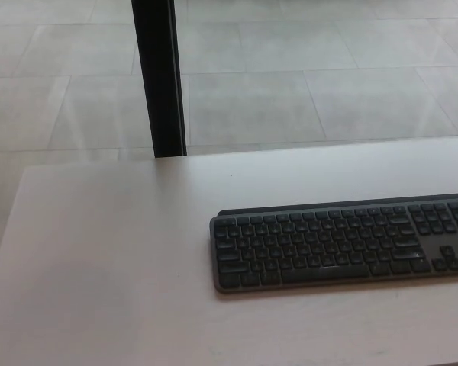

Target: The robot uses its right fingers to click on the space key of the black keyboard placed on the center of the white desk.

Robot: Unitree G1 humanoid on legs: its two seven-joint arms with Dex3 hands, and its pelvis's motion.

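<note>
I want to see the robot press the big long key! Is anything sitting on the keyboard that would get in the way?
Nothing visible blocks it. The black keyboard lies bare on the white desk, and its space key has nothing on or in front of it. Neither robot hand shows in the picture yet, so their path can't be judged.

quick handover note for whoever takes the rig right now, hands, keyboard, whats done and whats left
Hands: neither the left nor the right shows in the head view.
Things: the black keyboard lies flat on the white desk, toward the picture's right, its right end cut off by the frame. Its space key sits in the bottom row, with nothing on it.
Done: no sign of a press.
Left: bring the right hand in and click the space key.
</note>
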